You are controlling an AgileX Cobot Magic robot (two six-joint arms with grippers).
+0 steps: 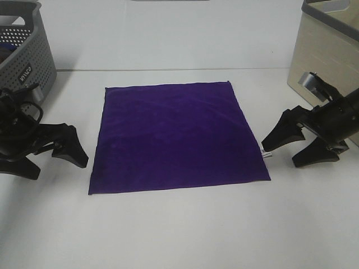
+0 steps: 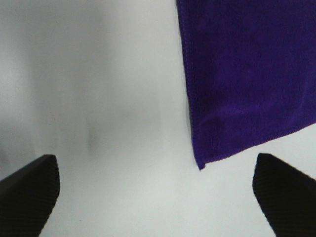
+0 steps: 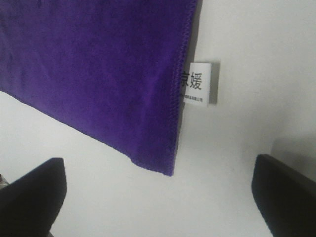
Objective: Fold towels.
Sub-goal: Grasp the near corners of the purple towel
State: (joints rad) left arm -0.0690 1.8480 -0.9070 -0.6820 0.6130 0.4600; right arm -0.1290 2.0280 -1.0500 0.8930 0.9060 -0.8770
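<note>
A deep purple square towel (image 1: 175, 136) lies flat and unfolded on the white table (image 1: 179, 230). Its small white tag (image 1: 267, 153) sticks out of the right edge near the front corner and shows clearly in the right wrist view (image 3: 197, 82). My left gripper (image 1: 56, 159) is open and empty, just left of the towel's front left corner (image 2: 201, 163). My right gripper (image 1: 291, 149) is open and empty, just right of the towel's front right corner (image 3: 168, 170). Neither gripper touches the towel.
A grey perforated basket (image 1: 22, 47) stands at the back left. A beige bin (image 1: 328, 53) stands at the back right, close behind my right arm.
</note>
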